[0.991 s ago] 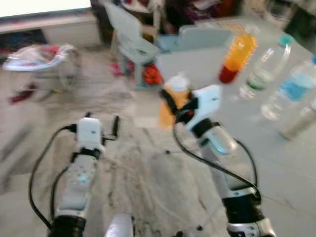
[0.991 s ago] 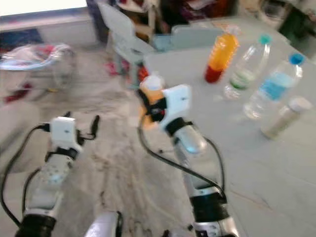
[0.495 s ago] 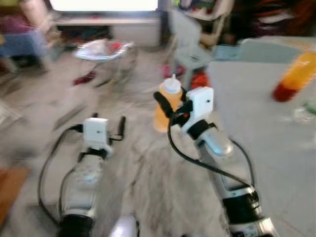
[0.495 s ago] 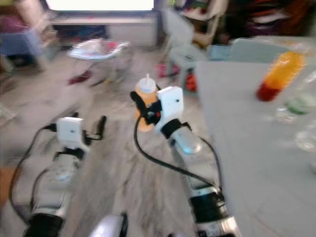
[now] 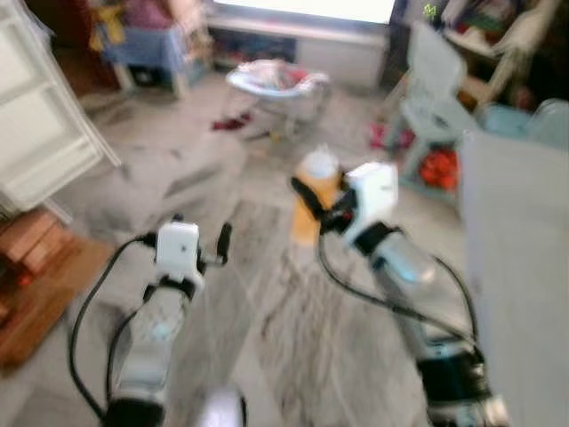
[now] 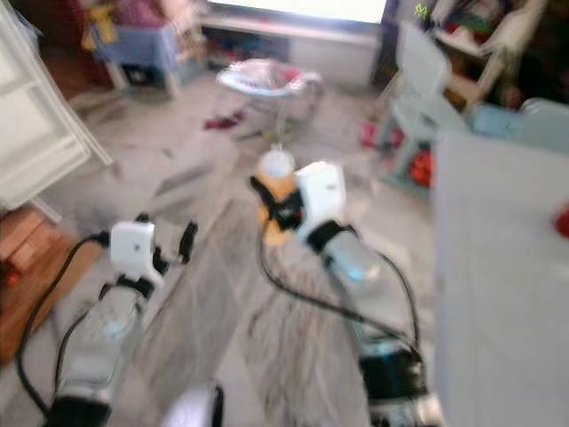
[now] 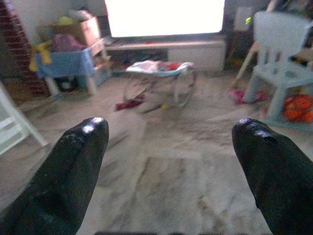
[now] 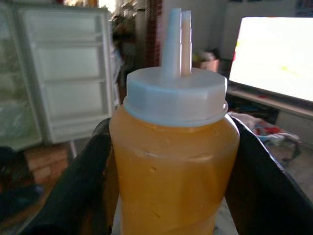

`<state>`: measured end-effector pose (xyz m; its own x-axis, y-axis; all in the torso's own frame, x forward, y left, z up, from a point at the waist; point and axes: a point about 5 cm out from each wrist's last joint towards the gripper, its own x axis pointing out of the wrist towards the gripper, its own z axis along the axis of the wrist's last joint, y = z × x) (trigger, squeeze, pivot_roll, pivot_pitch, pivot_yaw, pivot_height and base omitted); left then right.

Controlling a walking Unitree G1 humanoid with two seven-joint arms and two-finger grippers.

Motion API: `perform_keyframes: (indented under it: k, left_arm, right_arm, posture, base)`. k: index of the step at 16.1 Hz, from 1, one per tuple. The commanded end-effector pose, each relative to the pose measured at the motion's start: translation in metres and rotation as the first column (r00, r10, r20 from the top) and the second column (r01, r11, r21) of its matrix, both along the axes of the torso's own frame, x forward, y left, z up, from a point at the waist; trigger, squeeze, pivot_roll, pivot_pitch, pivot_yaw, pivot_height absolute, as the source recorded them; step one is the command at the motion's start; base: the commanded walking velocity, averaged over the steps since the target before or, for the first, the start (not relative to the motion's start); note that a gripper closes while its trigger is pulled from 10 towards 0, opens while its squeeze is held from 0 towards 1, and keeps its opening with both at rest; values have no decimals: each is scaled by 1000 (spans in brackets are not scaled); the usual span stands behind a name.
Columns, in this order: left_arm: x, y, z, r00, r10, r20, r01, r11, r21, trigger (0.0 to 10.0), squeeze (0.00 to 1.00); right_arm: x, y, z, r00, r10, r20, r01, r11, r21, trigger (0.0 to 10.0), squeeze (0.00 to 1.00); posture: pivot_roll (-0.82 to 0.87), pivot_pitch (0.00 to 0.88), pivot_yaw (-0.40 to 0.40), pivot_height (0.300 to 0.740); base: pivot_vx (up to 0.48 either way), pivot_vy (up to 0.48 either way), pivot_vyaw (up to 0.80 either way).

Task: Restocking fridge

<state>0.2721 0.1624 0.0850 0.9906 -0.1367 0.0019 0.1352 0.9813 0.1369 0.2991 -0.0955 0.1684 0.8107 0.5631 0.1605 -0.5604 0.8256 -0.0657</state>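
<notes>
My right gripper [image 5: 313, 206] is shut on an orange squeeze bottle [image 5: 313, 191] with a white nozzle cap, held upright in mid air over the floor. The right wrist view has the bottle [image 8: 173, 161] squeezed between both black fingers [image 8: 80, 186]. An open white fridge door with shelves [image 8: 63, 73] stands behind it, also seen as a white panel [image 5: 40, 116] at the far left. My left gripper [image 5: 200, 245] is open and holds nothing; its two fingertips [image 7: 80, 147] stand wide apart over the marble floor.
A grey table [image 5: 520, 258] runs along my right. Ahead are a pale plastic chair [image 5: 436, 89], a baby bouncer [image 5: 276, 80], a low blue table [image 5: 147, 44] and a bright screen. A brown box [image 5: 31, 267] lies at the left.
The camera has swung left: the table and its bottles slid off to the right, and the white fridge door came into view. The right gripper still holds the orange bottle.
</notes>
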Motion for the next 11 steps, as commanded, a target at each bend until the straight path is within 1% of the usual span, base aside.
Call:
perform_keyframes:
  k: [1, 3, 4, 6, 8, 9, 10, 11]
  left_arm:
    - [-3, 8, -1, 1000, 4, -12, -4, 999, 32, 10000, 0]
    - [-3, 9, -1, 1000, -7, -9, 8, 999, 43, 10000, 0]
    - [-2, 8, 3, 1000, -7, 7, 7, 999, 39, 10000, 0]
    - [-1, 10, 5, 1000, 18, 10, -19, 999, 41, 10000, 0]
    - [-3, 13, 3, 998, 68, -8, -68, 996, 53, 10000, 0]
    - [-4, 16, 3, 994, 107, 3, -107, 993, 51, 10000, 0]
    - [-7, 20, 9, 988, 143, 56, -146, 989, 38, 10000, 0]
    - [-10, 21, 11, 988, 146, 50, -147, 989, 11, 10000, 0]
  right_arm:
    - [1, -2, 5, 998, 58, 22, -57, 998, -26, 10000, 0]
    - [3, -3, 9, 993, 109, 42, -107, 994, -28, 10000, 0]
    - [4, -4, 10, 991, 124, 47, -122, 992, -45, 10000, 0]
    - [6, -3, 11, 990, 132, 49, -129, 990, -57, 10000, 0]
    - [2, 4, 11, 993, 100, 54, -100, 995, -2, 10000, 0]
    - [2, 4, 11, 996, 63, 57, -64, 998, 21, 10000, 0]
    - [2, -1, 9, 999, 1, 44, -4, 998, 61, 10000, 0]
    - [3, -4, 10, 999, -20, 43, 17, 997, 73, 10000, 0]
  posture:
    - [96, 77, -32, 740]
    - [101, 74, -31, 740]
    - [102, 75, -33, 740]
    - [108, 73, -36, 740]
    - [121, 76, -41, 740]
    - [124, 87, -38, 740]
    - [111, 82, -30, 740]
    - [103, 80, -29, 740]
  base:
    - [0, 480, 706]
    - [0, 480, 0]
    - [0, 476, 0]
    - [0, 458, 0]
    - [0, 458, 800]
    - [0, 458, 800]
    - [0, 461, 800]
    - [0, 461, 794]
